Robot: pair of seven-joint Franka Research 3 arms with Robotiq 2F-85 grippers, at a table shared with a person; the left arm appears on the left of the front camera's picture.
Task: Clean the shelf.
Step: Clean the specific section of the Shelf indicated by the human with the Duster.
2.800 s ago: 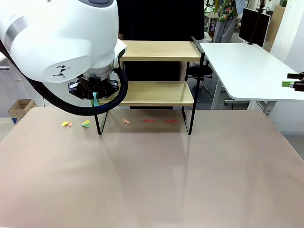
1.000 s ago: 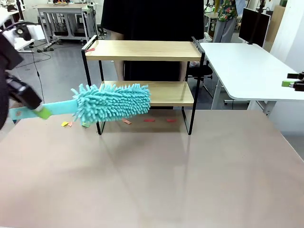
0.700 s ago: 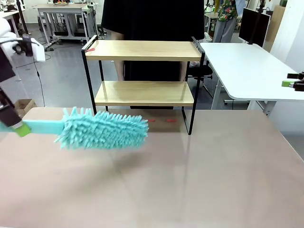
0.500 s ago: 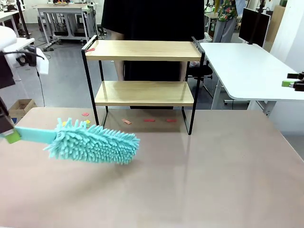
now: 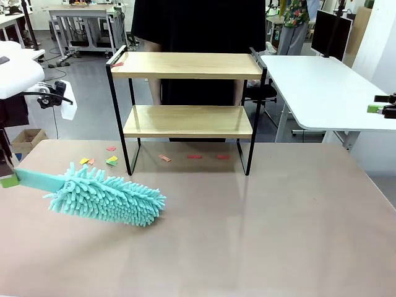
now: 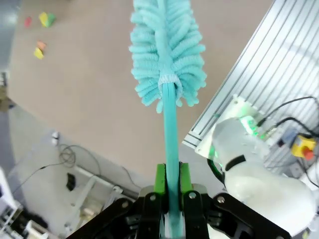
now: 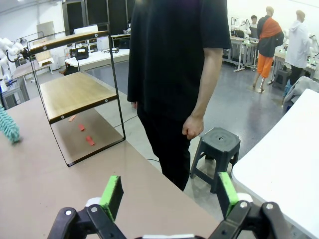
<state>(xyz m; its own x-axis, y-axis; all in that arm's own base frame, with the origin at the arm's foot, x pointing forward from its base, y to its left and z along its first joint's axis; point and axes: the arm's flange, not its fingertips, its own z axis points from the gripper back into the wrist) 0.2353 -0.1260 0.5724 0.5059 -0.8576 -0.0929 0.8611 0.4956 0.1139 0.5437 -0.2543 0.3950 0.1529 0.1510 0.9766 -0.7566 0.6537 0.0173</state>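
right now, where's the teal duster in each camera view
Front view: the duster is at the lower left, over the tabletop, nearer the camera than the shelf.
Left wrist view: top centre, its handle running down into the left gripper.
Right wrist view: a teal tuft at the left edge.
Shared landmark: the beige tabletop.
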